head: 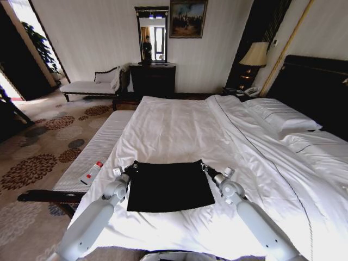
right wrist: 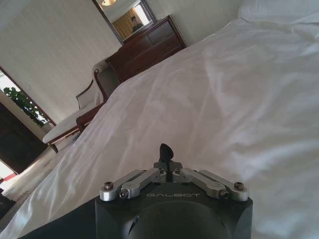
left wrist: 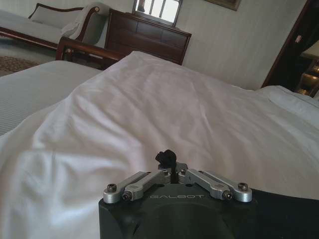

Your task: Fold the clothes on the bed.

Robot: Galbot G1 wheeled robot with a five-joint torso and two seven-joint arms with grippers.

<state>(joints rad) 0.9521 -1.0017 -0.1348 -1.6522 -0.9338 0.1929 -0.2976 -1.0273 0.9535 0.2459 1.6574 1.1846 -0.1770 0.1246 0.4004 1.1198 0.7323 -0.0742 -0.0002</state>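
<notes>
1. the clothes (head: pixel 169 186) are one black piece, lying flat as a rough rectangle on the near part of the bed (head: pixel 179 128), close to its near edge and a bit toward the bench side; no lettering visible from the head view
2. left gripper (head: pixel 133 166) sits right at the far left corner of the black fabric, fingers pinched together with a small tuft of black cloth (left wrist: pixel 166 157) caught between them, as the left wrist view shows
3. right gripper (head: pixel 203 166) is at the far right corner, fingers closed tight on a little peak of black fabric (right wrist: pixel 165 150) too
4. both arms reach in from the near edge of the bed, one either side of the garment, so the far edge of the cloth runs between the two grippers
5. the sheet around it is white and lightly wrinkled, pillows (head: pixel 283 117) stacked over on the right by the dark headboard (head: pixel 315 87)
6. left of the bed there's a long white-cushioned bench (head: pixel 95 149) with a small white-and-red thing (head: pixel 92 172) lying on it, can't tell what it is
7. further back: a dark dresser (head: pixel 152 79) with a mirror (head: pixel 151 35), a chaise (head: pixel 89 86) by the wall, a lamp (head: pixel 254 54) near the headboard, patterned carpet (head: pixel 38 147)
</notes>
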